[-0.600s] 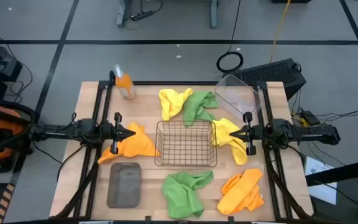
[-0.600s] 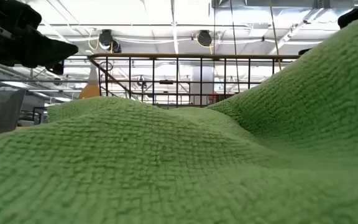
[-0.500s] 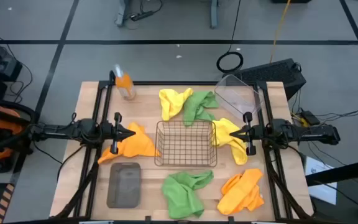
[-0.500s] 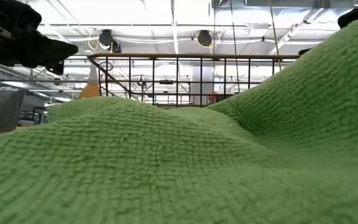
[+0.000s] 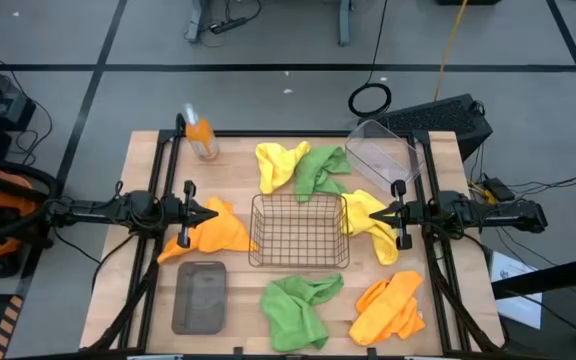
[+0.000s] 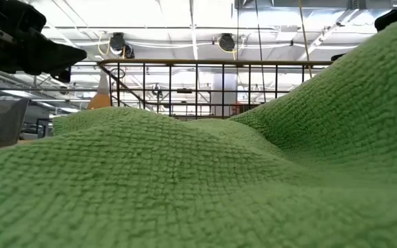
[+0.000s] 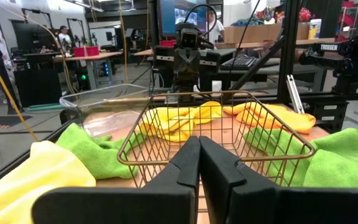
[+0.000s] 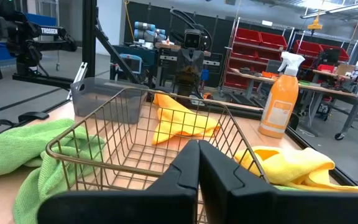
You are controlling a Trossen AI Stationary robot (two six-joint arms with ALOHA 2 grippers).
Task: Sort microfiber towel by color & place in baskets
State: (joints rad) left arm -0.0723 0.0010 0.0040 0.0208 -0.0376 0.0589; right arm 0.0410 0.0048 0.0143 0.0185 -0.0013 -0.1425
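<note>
The square dark wire-mesh basket (image 5: pixel 299 231) is sitting mid-table between your two grippers, and only the high view is showing you the whole spread: the clear plastic rectangular tub (image 5: pixel 382 152), the shallow grey rectangular tray (image 5: pixel 199 297) and the scattered towels, while the low view is filling with one green microfiber towel (image 6: pixel 198 172). Nothing is differing from half a second ago. The left gripper (image 5: pixel 211 213) and right gripper (image 5: pixel 376 213) are both hanging with fingers pressed together, each pointing at the basket just ahead.

robotics lab | red parts bins (image 8: pixel 253 53) | workbenches (image 7: pixel 101 57) | other robot arms (image 8: pixel 148 31)
</note>
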